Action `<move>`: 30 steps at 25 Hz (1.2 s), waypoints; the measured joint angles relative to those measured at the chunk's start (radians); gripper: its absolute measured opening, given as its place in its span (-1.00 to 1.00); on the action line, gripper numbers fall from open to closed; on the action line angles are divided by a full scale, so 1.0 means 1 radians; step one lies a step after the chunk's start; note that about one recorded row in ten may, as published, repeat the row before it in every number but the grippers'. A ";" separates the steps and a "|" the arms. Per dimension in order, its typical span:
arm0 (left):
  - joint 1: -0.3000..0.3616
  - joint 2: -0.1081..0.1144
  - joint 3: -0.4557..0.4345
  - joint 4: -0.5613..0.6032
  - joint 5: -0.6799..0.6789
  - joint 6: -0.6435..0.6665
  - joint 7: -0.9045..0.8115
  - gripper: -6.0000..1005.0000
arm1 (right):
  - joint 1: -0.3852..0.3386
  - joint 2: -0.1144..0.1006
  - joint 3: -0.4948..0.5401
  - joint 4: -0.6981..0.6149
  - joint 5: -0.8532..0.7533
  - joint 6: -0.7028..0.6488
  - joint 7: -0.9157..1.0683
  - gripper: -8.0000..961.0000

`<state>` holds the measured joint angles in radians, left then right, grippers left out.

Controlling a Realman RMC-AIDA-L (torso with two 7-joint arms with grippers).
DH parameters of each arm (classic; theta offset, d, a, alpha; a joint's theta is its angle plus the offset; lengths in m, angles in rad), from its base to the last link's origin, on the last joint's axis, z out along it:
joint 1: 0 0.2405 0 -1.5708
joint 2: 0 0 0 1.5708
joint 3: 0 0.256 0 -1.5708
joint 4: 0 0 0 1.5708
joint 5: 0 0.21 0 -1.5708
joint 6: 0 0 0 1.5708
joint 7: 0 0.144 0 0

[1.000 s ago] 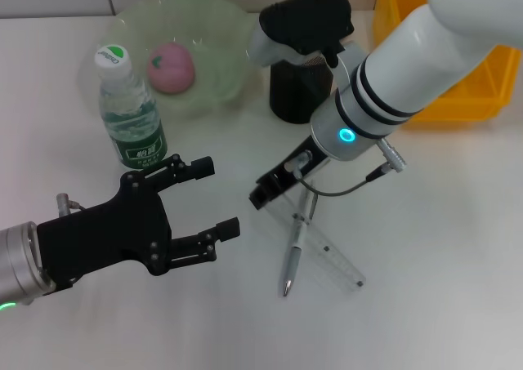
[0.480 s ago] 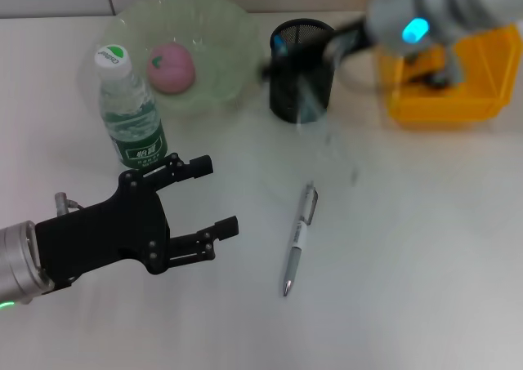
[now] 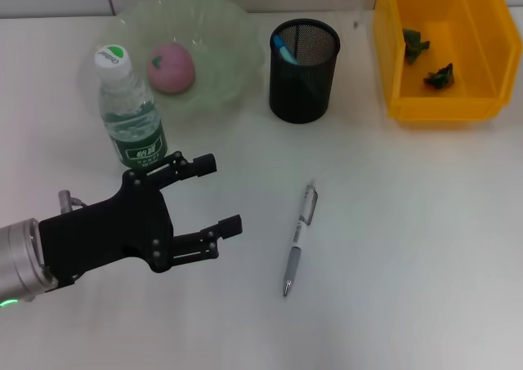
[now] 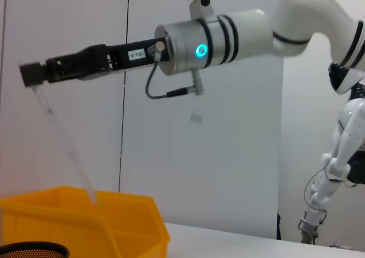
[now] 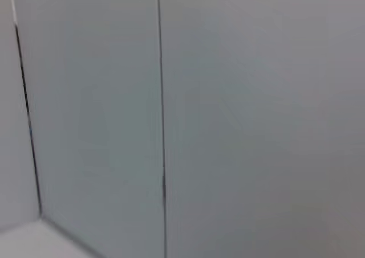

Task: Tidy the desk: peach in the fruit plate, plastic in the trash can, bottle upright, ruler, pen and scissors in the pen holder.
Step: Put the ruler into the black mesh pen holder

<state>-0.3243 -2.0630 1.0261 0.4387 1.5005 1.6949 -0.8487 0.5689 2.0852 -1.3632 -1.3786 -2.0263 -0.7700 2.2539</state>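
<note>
White desk (image 3: pixel 425 247): pen (image 3: pixel 299 238) lying flat.

Our left gripper (image 3: pixel 219 195) low over desk (image 3: pixel 409 247), near-left part — black fingers spread apart, nothing between them, pointing toward desk's middle. Our right gripper (image 4: pixel 32 74) raised high above desk's far side — arm stretched level, fingers pinched on clear ruler (image 4: pixel 64 146) hanging down.
</note>
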 joint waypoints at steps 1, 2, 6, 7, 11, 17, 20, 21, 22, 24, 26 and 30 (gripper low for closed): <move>-0.001 0.000 0.000 0.000 0.000 0.000 -0.001 0.66 | -0.005 0.001 -0.018 0.062 0.120 0.069 -0.139 -0.22; -0.002 0.000 0.000 0.000 0.000 0.000 -0.001 0.66 | -0.005 0.001 -0.018 0.062 0.120 0.069 -0.139 -0.22; -0.005 -0.001 0.001 -0.002 0.000 0.000 -0.002 0.66 | 0.005 0.003 -0.093 0.253 0.493 0.197 -0.581 -0.22; -0.006 -0.002 0.001 -0.002 0.000 0.000 -0.003 0.66 | 0.005 0.003 -0.093 0.253 0.493 0.197 -0.581 -0.21; -0.006 -0.002 0.003 -0.002 0.001 0.000 -0.005 0.66 | 0.039 0.004 -0.106 0.404 0.824 0.207 -0.902 -0.21; -0.007 -0.001 0.003 -0.002 0.001 0.003 -0.007 0.66 | 0.094 0.003 -0.099 0.554 1.016 0.174 -1.115 -0.21; -0.005 -0.001 0.002 -0.002 0.001 0.003 -0.007 0.66 | 0.125 0.004 -0.100 0.639 1.064 0.157 -1.172 -0.21; -0.005 -0.001 0.002 -0.002 0.001 0.003 -0.007 0.66 | 0.125 0.004 -0.100 0.639 1.064 0.157 -1.172 -0.21; -0.003 0.000 0.002 -0.002 0.001 0.003 -0.007 0.66 | 0.136 0.005 -0.100 0.672 1.076 0.151 -1.187 -0.21; -0.002 0.000 0.003 -0.001 0.001 0.002 -0.007 0.66 | 0.142 0.005 -0.100 0.690 1.079 0.148 -1.194 -0.21; -0.002 0.000 0.003 -0.001 0.001 0.003 -0.007 0.66 | 0.153 0.006 -0.101 0.724 1.092 0.144 -1.220 -0.20; -0.001 0.000 0.004 0.000 0.001 0.004 -0.007 0.66 | 0.165 0.006 -0.104 0.778 1.128 0.122 -1.280 -0.20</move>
<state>-0.3257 -2.0631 1.0298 0.4385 1.5018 1.6988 -0.8560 0.7336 2.0916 -1.4674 -0.6004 -0.8985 -0.6476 0.9739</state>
